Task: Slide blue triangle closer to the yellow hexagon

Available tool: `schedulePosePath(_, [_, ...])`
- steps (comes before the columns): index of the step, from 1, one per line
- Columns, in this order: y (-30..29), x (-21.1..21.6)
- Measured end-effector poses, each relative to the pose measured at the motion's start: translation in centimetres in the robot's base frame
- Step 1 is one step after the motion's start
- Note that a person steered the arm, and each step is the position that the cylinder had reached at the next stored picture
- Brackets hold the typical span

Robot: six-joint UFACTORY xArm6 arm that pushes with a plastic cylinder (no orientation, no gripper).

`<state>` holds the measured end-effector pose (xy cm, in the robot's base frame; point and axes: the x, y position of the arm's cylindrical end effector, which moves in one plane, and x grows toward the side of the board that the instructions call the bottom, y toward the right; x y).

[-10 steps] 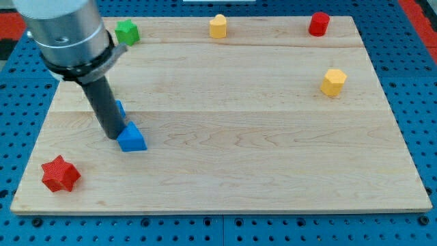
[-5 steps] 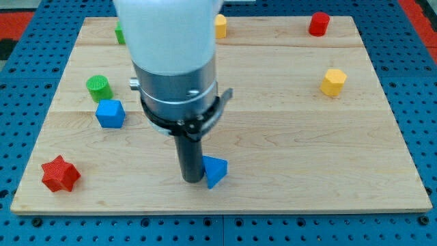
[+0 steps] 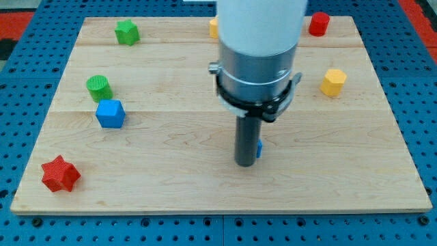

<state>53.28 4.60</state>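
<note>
The blue triangle (image 3: 259,147) is almost wholly hidden behind my rod; only a thin blue sliver shows at the rod's right side, near the board's middle. My tip (image 3: 245,164) touches the board just left of that sliver. The yellow hexagon (image 3: 333,81) sits on the board at the view's right, well above and to the right of the tip.
A blue cube (image 3: 110,113) and a green cylinder (image 3: 99,87) sit at the left. A red star (image 3: 60,173) lies at the lower left, a green star (image 3: 125,31) at the top left. A red cylinder (image 3: 318,23) and a partly hidden yellow block (image 3: 213,27) are at the top.
My rod has moved from the board's left to its middle, pushing the blue triangle rightward and slightly down. The triangle is now mostly hidden behind the rod.
</note>
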Motion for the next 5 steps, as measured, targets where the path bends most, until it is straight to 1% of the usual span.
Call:
schedulePosePath(1, [1.0, -3.3])
schedulePosePath(3, [-0.3, -6.5])
schedulePosePath(5, [2.0, -9.5])
